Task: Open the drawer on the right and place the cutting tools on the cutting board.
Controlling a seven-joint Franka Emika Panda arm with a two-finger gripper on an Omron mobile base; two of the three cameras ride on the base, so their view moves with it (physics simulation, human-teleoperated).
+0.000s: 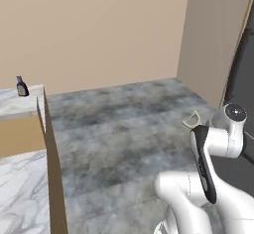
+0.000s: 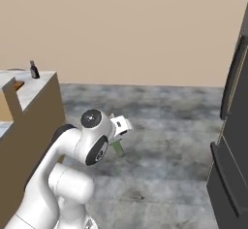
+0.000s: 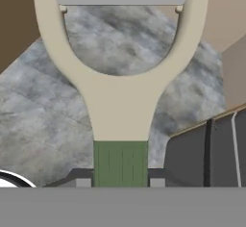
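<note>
The pincer [image 3: 120, 182] is clamping the green handle of a peeler [image 3: 120, 77], one of the cutting tools. In the hand view the peeler is pointing to 12 o'clock, over the grey floor [image 1: 124, 129]. The arm is carrying it in the air, well apart from the tabletop [image 1: 15, 101] at 9 o'clock. I think this tool is partway there. Only the board's edge is showing, and placing is left.

The peeler [image 3: 120, 101] looks matt plastic, cream fork and ribbed green handle, with a dull metal blade.
</note>
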